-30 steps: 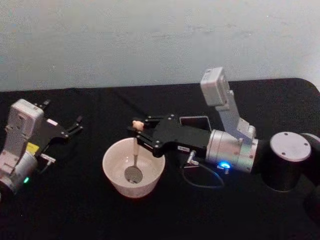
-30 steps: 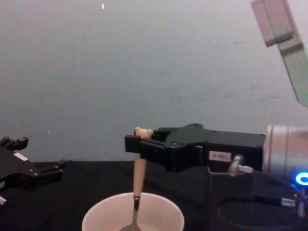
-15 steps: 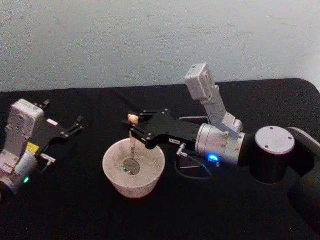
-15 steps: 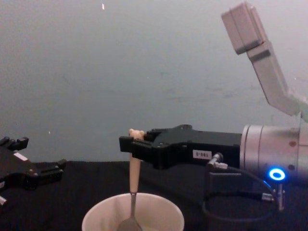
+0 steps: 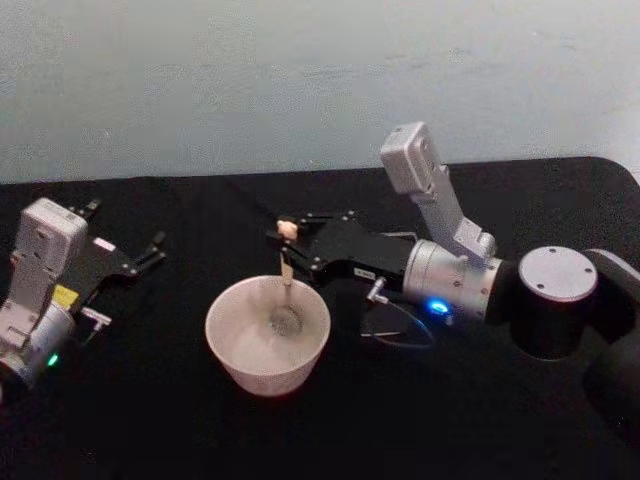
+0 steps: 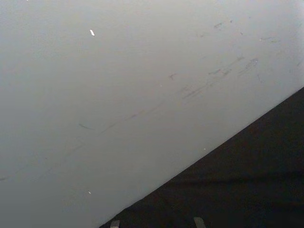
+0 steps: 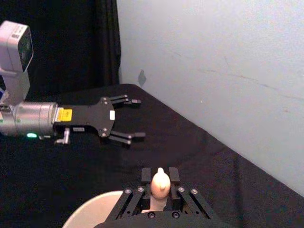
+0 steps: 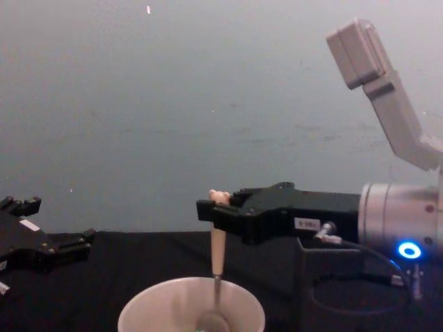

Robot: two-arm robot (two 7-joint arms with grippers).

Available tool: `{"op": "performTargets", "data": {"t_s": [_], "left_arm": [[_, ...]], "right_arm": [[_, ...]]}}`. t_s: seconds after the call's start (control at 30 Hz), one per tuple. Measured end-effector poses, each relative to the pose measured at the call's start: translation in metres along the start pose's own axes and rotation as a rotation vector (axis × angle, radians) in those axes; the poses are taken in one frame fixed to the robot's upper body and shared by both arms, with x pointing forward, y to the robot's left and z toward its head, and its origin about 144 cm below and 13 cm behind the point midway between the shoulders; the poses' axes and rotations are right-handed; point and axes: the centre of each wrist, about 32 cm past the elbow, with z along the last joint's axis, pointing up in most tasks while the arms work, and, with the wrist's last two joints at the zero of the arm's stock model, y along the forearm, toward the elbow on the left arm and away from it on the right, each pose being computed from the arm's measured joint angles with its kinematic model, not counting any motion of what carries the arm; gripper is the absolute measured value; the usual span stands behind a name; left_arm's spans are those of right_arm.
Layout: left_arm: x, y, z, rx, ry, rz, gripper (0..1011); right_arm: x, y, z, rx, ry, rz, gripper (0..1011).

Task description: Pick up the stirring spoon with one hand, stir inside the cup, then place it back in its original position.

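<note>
Right gripper [image 5: 286, 233] clamping stirring spoon [image 5: 286, 264] — bowl inside cup [image 5: 250, 366], left gripper [image 5: 125, 225] parked

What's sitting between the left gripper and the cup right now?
Nothing: the head view shows bare black table between the parked, open left gripper and the cup. The right gripper holds the stirring spoon in the cup.

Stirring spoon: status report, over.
Right hand shut on stirring spoon, bowl down inside cup. Left hand open, parked far left, apart from cup.
</note>
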Motion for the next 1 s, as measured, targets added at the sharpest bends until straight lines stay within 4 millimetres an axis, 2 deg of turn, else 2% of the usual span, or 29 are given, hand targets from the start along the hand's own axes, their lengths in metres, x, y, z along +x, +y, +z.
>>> {"op": "performTargets", "data": {"t_s": [0.33, 0.6, 1.0], "left_arm": [[0.0, 0.0, 0.0, 0.0, 0.0, 0.0, 1001], [0.0, 0.0, 0.0, 0.0, 0.0, 0.0, 1001], [0.0, 0.0, 0.0, 0.0, 0.0, 0.0, 1001]], "right_arm": [[0.001, -0.016, -0.004, 0.0, -0.02, 0.021, 216], [-0.007, -0.026, -0.001, 0.022, -0.015, 0.072, 216], [-0.02, -0.019, 0.002, 0.026, -0.018, 0.137, 216]]}}
